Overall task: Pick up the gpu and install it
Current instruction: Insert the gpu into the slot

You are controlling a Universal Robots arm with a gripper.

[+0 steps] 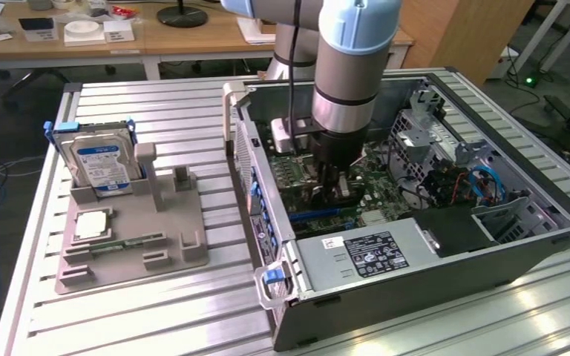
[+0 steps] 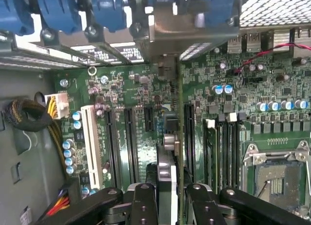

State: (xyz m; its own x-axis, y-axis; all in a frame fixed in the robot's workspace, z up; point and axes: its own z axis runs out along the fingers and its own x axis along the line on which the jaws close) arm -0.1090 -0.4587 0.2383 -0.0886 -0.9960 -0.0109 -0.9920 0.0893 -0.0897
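The gpu (image 2: 167, 174) shows edge-on in the wrist view as a thin card standing upright over the green motherboard (image 2: 141, 118). Its silver bracket (image 2: 187, 38) lies against the rear wall of the case. My gripper (image 2: 170, 191) is shut on the card, one black finger on each side. The card's lower edge runs along the gap between two long black slots (image 2: 188, 132); I cannot tell whether it is seated. In the exterior view my gripper (image 1: 329, 185) reaches straight down into the open computer case (image 1: 414, 297), over the middle of the board.
A grey holder (image 1: 136, 248) on the exterior view's left carries a hard drive with a blue label (image 1: 102, 163), a square chip (image 1: 92, 222) and a memory stick (image 1: 127, 243). Inside the case are the power supply (image 1: 364, 256), the drive cage (image 1: 444, 148) and the CPU socket (image 2: 277, 181).
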